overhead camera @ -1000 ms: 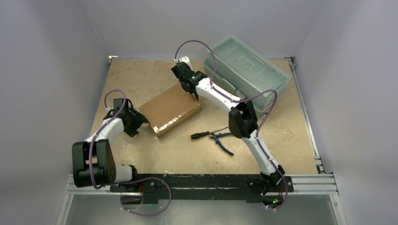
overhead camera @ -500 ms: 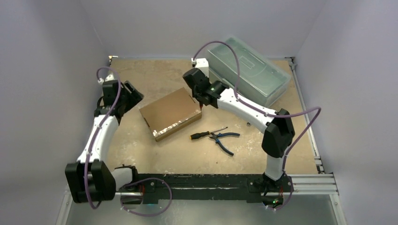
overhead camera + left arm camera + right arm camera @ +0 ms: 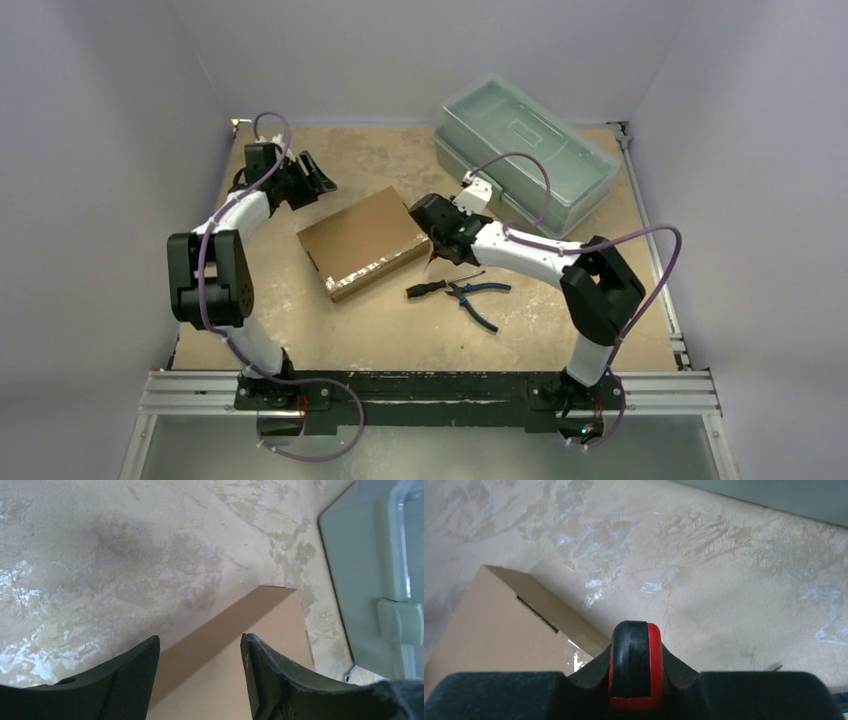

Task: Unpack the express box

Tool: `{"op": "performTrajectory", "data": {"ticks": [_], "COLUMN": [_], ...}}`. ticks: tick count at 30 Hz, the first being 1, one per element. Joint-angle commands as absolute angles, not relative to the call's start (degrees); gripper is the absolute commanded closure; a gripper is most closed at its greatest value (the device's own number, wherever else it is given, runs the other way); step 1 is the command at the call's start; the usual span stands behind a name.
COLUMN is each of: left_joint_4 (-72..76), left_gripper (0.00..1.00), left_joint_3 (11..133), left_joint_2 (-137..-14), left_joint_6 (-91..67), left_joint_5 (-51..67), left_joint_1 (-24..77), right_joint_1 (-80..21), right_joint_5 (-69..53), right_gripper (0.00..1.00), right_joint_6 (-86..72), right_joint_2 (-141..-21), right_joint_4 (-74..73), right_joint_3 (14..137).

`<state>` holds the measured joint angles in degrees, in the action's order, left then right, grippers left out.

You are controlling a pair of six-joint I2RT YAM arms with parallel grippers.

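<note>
Both of my arms have shifted in the last second: my left pincer (image 3: 316,178) has swung to the upper left of the overhead view, just off the far corner of the express box (image 3: 362,240), and my right pincer (image 3: 434,248) has slid from the box's upper-right corner down to its right edge. My left fingers stand apart with nothing between them, and the wrist view shows the box's corner just beyond them. My right fingers are clamped on a red-and-black tool (image 3: 636,655); what kind, I cannot tell. The box lies flat mid-desk (image 3: 380,330), lid down, and the shiny tape along its lower edge looks unbroken. As I judge it, unpacking has barely begun: the seal is uncut, the flap unlifted, the contents inside. A screwdriver (image 3: 440,285) and pliers (image 3: 478,295) lie at the box's lower right, and the grey-green toolbox (image 3: 525,150) sits at upper right.
</note>
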<state>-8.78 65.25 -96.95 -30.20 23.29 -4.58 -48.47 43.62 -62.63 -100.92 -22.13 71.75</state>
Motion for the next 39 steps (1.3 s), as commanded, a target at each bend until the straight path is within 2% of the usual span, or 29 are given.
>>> {"op": "performTrajectory", "data": {"ticks": [1, 6, 11, 17, 23, 29, 34, 39], "left_joint_4": [-7.34, -11.57, -9.97, -11.57, -14.01, -20.80, -22.65, -18.96], "left_gripper": [0.40, 0.43, 0.43, 0.43, 0.39, 0.34, 0.35, 0.43], "left_joint_3": [69.01, 69.82, 62.67, 53.16, 48.09, 52.08, 52.27, 47.64], "left_joint_2": [-102.18, -106.52, -102.22, -95.04, -89.95, -87.04, -77.92, -66.59], "left_joint_6": [-27.62, -32.37, -38.28, -42.82, -42.22, -37.06, -33.76, -24.85], "left_joint_5": [24.20, 23.72, 21.49, 17.99, 16.32, 9.25, 0.29, 13.27], "left_joint_1": [-4.40, -4.35, -4.31, -4.53, -4.58, -6.00, -5.94, -4.23], "right_joint_1": [-48.99, -49.83, -49.83, -49.41, -47.56, -46.24, -46.23, -46.75], "right_joint_5": [51.20, 52.11, 50.78, 52.12, 44.45, 36.85, 44.10, 39.46], "right_gripper": [1.00, 1.00, 1.00, 1.00, 1.00, 1.00, 1.00, 1.00], "right_joint_6": [-76.00, -76.59, -75.12, -59.10, -37.67, -25.55, -19.62, -19.22], "right_joint_2": [-101.09, -103.51, -108.44, -114.21, -116.92, -116.65, -112.71, -106.65], "right_joint_4": [-19.25, -15.82, -13.90, 0.35, 19.58, 21.83, 11.29, 13.30], "right_joint_3": [72.69, 73.71, 79.91, 86.47, 87.52, 89.74, 92.74, 87.75]}}
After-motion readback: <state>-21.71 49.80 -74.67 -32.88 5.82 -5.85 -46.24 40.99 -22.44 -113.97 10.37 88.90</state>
